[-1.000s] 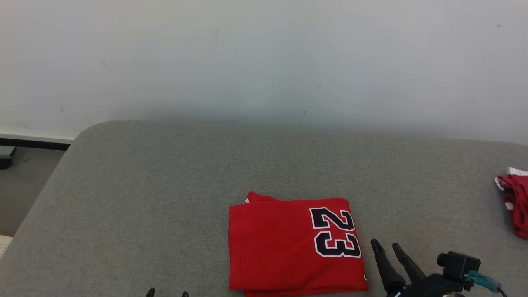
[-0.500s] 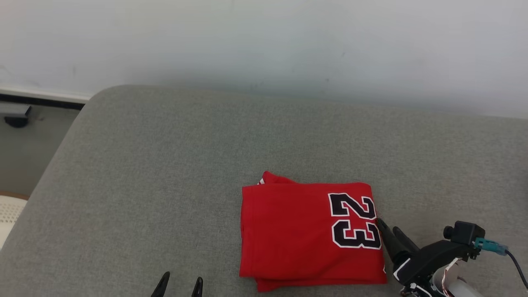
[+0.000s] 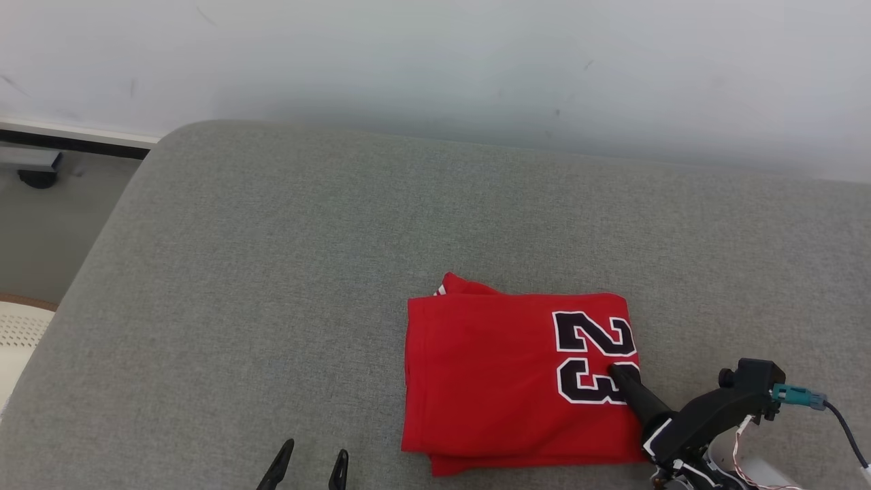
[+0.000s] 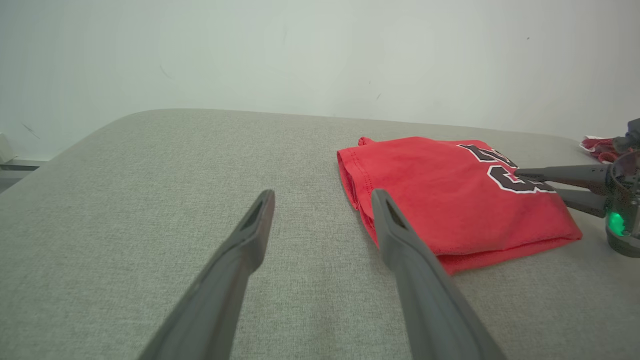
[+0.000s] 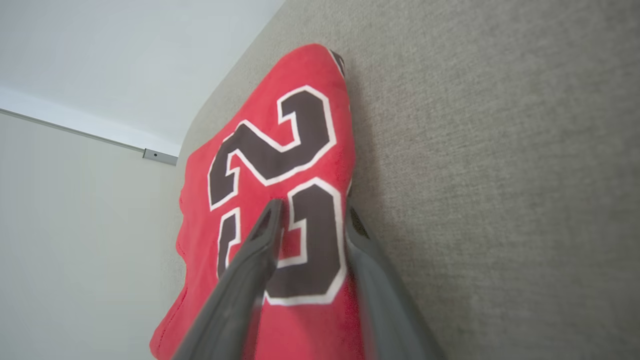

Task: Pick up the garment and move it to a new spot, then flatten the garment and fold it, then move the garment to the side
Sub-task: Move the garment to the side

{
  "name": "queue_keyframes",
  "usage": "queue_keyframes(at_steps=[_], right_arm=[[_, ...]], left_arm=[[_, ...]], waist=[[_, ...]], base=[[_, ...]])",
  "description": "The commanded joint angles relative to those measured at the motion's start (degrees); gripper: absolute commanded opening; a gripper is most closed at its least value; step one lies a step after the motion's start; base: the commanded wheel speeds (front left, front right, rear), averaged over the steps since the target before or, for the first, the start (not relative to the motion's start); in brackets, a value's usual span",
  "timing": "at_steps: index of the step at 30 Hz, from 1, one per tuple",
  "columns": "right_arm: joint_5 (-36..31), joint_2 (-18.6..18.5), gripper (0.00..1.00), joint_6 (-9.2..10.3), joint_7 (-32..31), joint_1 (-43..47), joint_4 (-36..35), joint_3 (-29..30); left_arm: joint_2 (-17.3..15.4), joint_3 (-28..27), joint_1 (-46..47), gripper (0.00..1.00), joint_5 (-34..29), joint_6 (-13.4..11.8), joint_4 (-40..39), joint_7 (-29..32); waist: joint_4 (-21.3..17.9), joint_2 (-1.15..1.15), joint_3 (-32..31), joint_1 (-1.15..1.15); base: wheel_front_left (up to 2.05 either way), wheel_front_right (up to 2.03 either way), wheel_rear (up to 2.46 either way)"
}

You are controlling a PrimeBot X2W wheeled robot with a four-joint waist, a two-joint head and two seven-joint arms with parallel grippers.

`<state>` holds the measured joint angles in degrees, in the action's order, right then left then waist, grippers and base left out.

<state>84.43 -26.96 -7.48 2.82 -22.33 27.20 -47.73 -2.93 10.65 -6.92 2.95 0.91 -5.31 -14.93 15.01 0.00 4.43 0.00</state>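
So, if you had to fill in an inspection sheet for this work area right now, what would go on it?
Surface: grey padded top, woven fabric cover, rounded far-left corner.
Job's things: red garment, folded into a rectangle, lying flat, black 23 facing up.
Clutter: second red cloth near the far right edge.
Grippers: left gripper open, apart from the garment. Right gripper straddles the garment's right edge, one finger over the 3, the other at the edge; whether it is gripping cannot be told.
Cables: teal plug and dark cable at the right wrist.
Surroundings: pale wall behind; floor and dark skirting strip at left.
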Motion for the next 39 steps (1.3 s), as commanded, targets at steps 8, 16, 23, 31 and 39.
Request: queue_keyframes(at_steps=[8,16,23,31,39], right_arm=[[0.99,-2.17,0.00,-0.01,1.90,-0.91,-1.20,-0.73],[-0.48,-4.51,0.00,-0.01,4.34,-2.07,-2.52,-2.20],[-1.91,-5.76,0.00,-0.01,7.38,-4.04,-4.75,-3.96],[-4.03,-6.24,0.00,0.00,10.62,-6.35,-6.09,-5.39],[-4.76,-6.70,0.00,-0.01,11.99,-10.62,-5.74,-6.09]], left_arm=[[0.01,0.24,0.81,1.00,-1.03,0.11,0.11,-0.23],[0.01,-0.08,1.09,1.00,-1.20,-0.32,-0.44,-0.23],[0.01,-0.35,2.47,1.00,-1.36,0.04,-1.19,-0.23],[-0.08,-0.42,4.06,1.00,-1.97,0.90,-1.58,-0.23],[-0.84,-0.10,6.49,1.00,-2.75,1.67,-1.87,-0.22]], waist=[[1.16,0.00,0.06,0.00],[-0.14,0.00,0.93,0.00],[-4.44,0.00,2.36,0.00],[-10.50,0.00,3.95,0.00],[-17.25,0.00,6.12,0.00]], base=[[0.00,0.00,0.00],[0.00,0.00,0.00],[0.00,0.00,0.00],[0.00,0.00,0.00],[0.00,0.00,0.00]])
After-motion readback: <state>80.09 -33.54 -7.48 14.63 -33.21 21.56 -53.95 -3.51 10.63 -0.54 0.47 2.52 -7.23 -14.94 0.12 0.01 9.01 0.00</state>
